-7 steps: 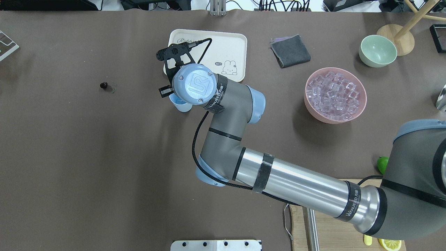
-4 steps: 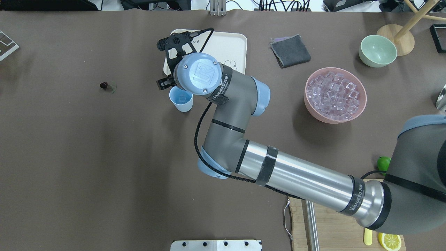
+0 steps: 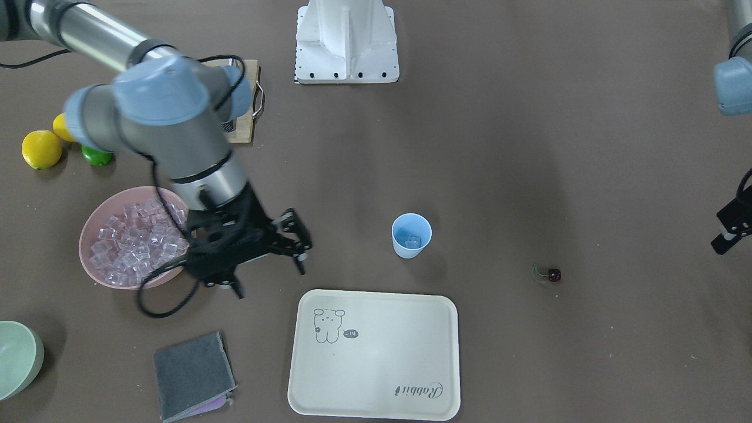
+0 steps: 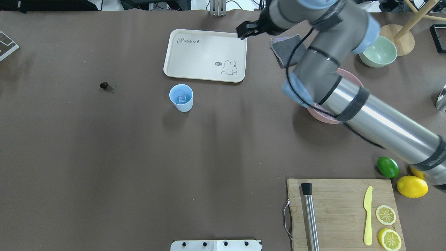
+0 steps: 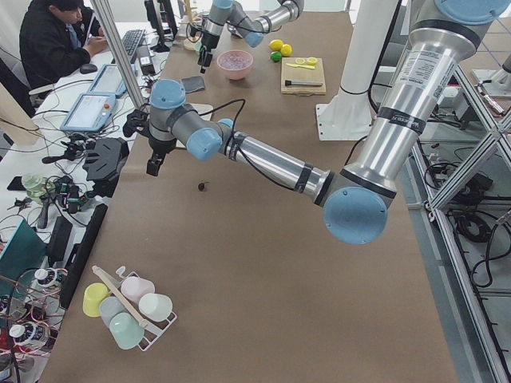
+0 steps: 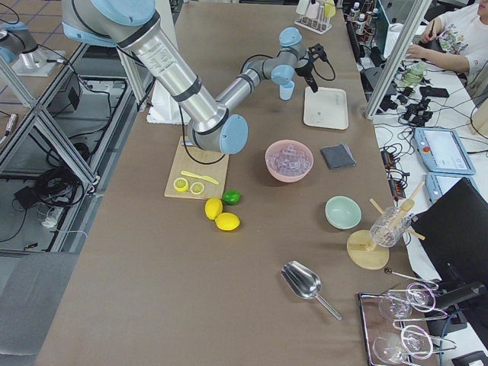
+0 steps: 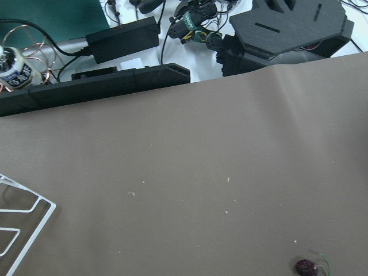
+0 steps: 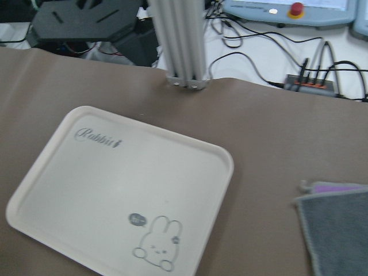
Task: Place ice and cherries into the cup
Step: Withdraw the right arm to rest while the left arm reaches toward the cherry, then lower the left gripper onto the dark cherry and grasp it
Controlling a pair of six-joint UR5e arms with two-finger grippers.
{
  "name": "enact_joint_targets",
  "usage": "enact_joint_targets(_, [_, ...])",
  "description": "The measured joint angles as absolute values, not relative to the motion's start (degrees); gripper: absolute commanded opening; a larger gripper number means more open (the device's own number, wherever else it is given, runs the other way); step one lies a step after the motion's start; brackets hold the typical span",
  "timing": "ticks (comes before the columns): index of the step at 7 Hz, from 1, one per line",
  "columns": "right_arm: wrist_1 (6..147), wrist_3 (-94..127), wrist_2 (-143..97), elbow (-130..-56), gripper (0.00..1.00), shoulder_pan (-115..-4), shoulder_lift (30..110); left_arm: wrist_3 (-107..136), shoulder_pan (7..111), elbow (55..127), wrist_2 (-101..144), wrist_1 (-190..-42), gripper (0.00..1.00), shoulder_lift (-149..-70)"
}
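Note:
The light-blue cup (image 4: pixel 181 98) stands upright in front of the tray, with one clear ice cube (image 4: pixel 181 99) inside it. More ice (image 3: pixel 136 242) fills the pink bowl (image 3: pixel 94 226). The cherry (image 4: pixel 104 85) lies alone on the table to the cup's left, and also shows in the left wrist view (image 7: pixel 306 266). My right gripper (image 3: pixel 270 281) is open and empty, in the air between the pink bowl and the tray, well away from the cup. My left gripper (image 3: pixel 728 230) hangs at the table's far left, short of the cherry; its jaws are not clear.
A cream tray (image 4: pixel 205 55) lies behind the cup. A grey cloth (image 3: pixel 194 376) and a pale green bowl (image 4: pixel 378 52) sit near the pink bowl. A cutting board (image 4: pixel 341 209) with knife and lemon slices, a lime (image 4: pixel 387 167) and lemons (image 4: pixel 412 186) are at the front right.
My right arm has swung from over the cup to the right, toward the pink bowl. The cup now stands uncovered with an ice cube in it.

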State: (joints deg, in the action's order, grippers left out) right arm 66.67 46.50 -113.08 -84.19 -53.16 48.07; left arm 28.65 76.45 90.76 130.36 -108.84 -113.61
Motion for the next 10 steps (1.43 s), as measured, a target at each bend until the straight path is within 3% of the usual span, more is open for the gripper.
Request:
enact_joint_targets(5, [68.5,28.3,-133.0,-91.6,1.00,-75.4,67.2,34.1,65.0,87.7,125.5,-112.1,0.97,-115.0])
enact_joint_targets(8, [67.9,19.4,-134.1,-92.4,1.00,-79.5,73.5,33.7,59.4,82.6,124.4,-113.0,0.96,-115.3])
enact_joint_targets(10, [67.6,18.9,-133.7,-93.0,1.00,-79.7,74.9,33.6,56.3,75.6,121.7,-119.8,0.88,-115.4])
